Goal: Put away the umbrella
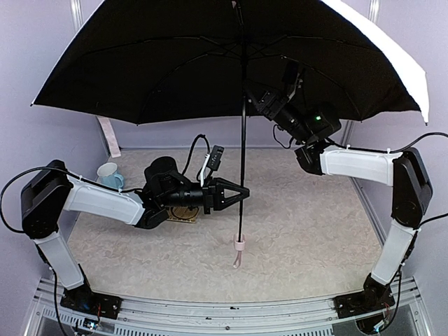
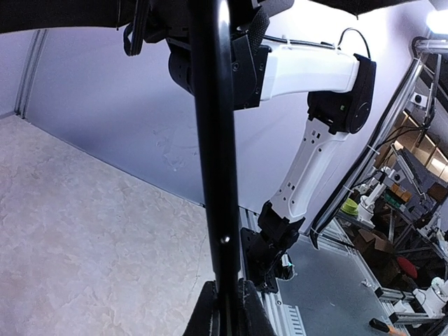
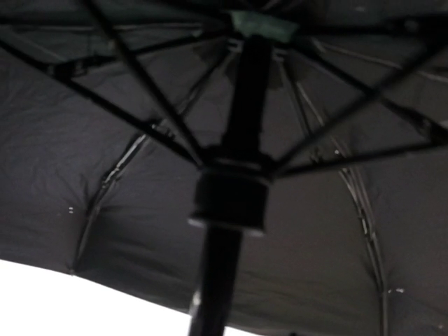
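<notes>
Only the overhead view shows the whole open umbrella (image 1: 210, 63): shaft vertical, canopy up, handle down near the surface (image 1: 301, 217), and the left gripper (image 1: 239, 193) with jaws clamped on the shaft. The right wrist view shows the runner (image 3: 231, 196) close up. The right gripper (image 1: 255, 98) sits under the canopy, and its jaws are partly open, though I cannot tell whether they are moving.

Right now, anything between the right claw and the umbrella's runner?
Nothing visible. In the right wrist view the runner sits straight ahead on the shaft, with only ribs of the umbrella around it. The left claw grips the shaft lower down, well clear of the right claw.
</notes>
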Controlling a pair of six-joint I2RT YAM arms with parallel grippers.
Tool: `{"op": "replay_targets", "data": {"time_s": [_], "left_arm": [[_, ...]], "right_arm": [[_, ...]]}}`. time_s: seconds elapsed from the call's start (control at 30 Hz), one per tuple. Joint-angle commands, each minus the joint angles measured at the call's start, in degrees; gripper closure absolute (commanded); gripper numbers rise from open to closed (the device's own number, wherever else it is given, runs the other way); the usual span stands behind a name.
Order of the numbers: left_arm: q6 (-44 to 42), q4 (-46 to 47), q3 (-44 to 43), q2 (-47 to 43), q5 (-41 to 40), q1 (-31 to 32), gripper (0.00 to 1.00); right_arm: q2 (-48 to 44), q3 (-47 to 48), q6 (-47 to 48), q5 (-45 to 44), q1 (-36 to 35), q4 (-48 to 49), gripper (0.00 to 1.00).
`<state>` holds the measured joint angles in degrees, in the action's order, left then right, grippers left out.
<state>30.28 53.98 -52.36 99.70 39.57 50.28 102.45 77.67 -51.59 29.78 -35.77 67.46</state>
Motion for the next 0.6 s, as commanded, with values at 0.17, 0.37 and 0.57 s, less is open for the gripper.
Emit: {"op": "replay_targets", "data": {"time_s": [0.17,0.37,0.57], "left_arm": [[-3.8,2.8,0.0,-1.1,0.2,0.7,1.00],[-4.6,1.2,0.5,-1.3,0.2,0.9,1.00],[-5.9,0.1,1.2,-1.7,0.1,1.0,0.98]], "right_arm": [[0.1,0.0,-0.7,-2.0,-0.7,-1.0,0.62],[-0.3,-1.0,-1.6,-3.9,-0.7,-1.6,0.87],[-1.6,-3.8,-4.0,-7.4,-0.7,-2.8,1.00]]}}
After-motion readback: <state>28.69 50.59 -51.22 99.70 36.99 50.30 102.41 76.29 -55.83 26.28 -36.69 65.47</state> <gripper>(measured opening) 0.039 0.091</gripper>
